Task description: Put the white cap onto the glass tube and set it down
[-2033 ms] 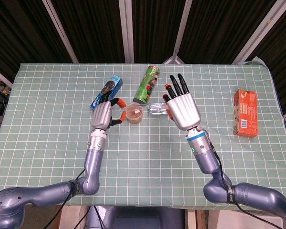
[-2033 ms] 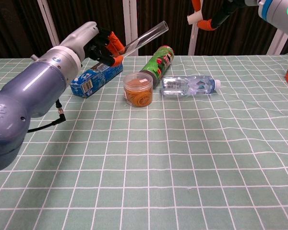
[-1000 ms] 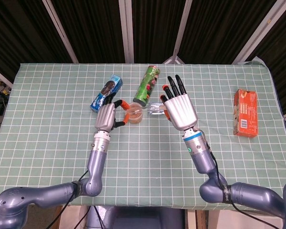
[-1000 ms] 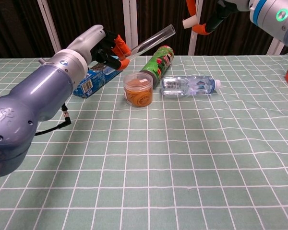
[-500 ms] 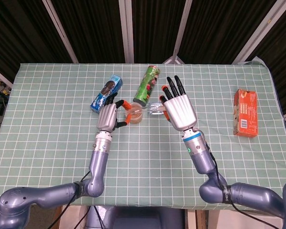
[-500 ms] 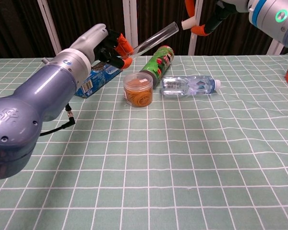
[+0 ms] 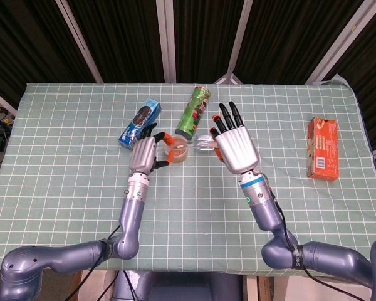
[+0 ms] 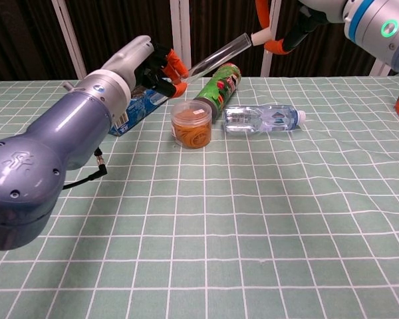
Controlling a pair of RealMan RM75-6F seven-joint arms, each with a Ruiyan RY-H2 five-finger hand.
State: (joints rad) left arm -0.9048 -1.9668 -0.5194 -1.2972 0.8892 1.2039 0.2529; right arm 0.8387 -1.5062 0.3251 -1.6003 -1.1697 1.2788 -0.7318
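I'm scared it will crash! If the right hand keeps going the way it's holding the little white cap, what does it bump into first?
Most likely the open end of the glass tube that the left hand holds up. The right hand has the white cap right at that end, though the chest view cannot show whether they touch.

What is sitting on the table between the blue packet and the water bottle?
In the chest view, a clear tub of something orange sits between the blue packet and the water bottle, in front of the green can.
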